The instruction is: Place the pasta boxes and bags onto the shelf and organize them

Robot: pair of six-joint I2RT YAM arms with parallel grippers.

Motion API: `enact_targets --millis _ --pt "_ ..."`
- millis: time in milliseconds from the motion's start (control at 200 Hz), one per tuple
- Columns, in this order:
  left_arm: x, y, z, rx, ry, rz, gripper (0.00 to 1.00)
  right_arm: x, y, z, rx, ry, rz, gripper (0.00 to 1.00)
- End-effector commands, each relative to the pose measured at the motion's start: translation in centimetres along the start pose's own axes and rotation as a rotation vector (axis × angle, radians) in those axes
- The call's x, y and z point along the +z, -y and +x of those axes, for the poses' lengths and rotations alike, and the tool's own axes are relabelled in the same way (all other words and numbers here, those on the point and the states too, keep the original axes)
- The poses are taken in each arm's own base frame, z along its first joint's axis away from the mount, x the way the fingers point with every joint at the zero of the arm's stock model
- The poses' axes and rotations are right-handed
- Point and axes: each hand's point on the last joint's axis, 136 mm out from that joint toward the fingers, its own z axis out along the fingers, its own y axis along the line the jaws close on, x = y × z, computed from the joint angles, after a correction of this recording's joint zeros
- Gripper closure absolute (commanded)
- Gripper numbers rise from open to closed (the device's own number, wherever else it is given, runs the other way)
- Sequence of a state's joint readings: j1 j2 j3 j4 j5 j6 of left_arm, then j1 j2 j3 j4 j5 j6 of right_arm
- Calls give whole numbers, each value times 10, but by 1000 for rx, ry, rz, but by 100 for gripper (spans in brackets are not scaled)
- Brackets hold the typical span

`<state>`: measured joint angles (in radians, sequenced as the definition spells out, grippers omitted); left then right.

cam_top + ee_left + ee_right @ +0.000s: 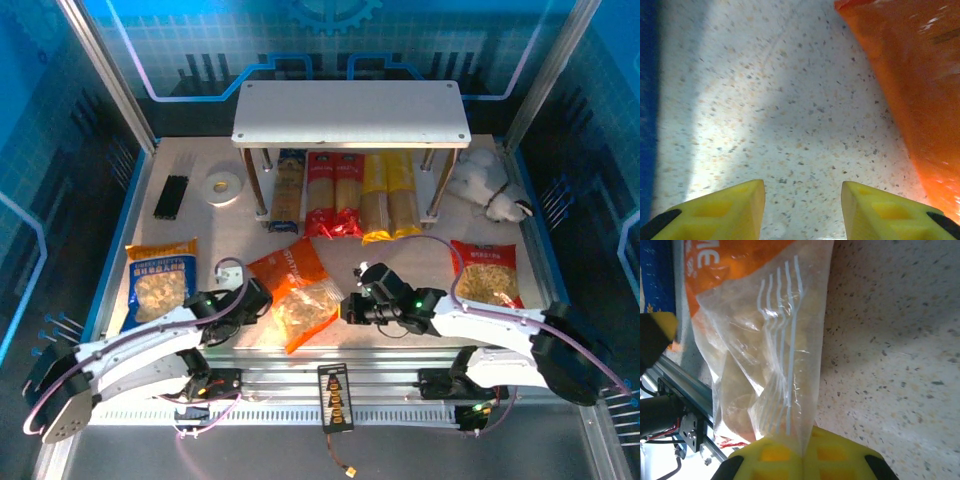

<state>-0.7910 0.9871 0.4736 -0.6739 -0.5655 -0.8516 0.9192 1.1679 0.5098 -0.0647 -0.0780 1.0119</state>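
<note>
A pale, speckled tabletop [400, 262] carries everything. At its far left lies a flat white tape roll [221, 187], and just left of it a narrow black slatted piece [171, 197], set lengthwise. At the far right, a white plush toy [487, 186] with a dark patch sits slumped by the edge. Blue printed panels [330, 40] wall in the back and sides behind grey metal posts. Along the near edge runs a ribbed metal rail [290, 385], with a small black board [335, 397] of yellow connectors standing across it at the middle.
</note>
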Motion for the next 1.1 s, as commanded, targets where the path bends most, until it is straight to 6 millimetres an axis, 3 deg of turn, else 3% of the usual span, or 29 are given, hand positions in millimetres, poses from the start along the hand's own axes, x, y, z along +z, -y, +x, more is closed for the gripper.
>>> enact_targets --millis 0,220,450,830,1096 --pt "7 38 -6 -8 -23 122 55 -11 18 -1 -1 27 59 100" --pt "30 84 -16 56 -57 150 49 -16 29 11 30 14 60 100" --pt "67 115 -13 88 -127 161 50 -23 38 16 42 23 78 100" --pt "59 155 -55 117 -58 235 49 -30 62 10 85 51 128 100" --pt "67 177 -66 121 -47 270 49 -27 65 17 105 28 121 100"
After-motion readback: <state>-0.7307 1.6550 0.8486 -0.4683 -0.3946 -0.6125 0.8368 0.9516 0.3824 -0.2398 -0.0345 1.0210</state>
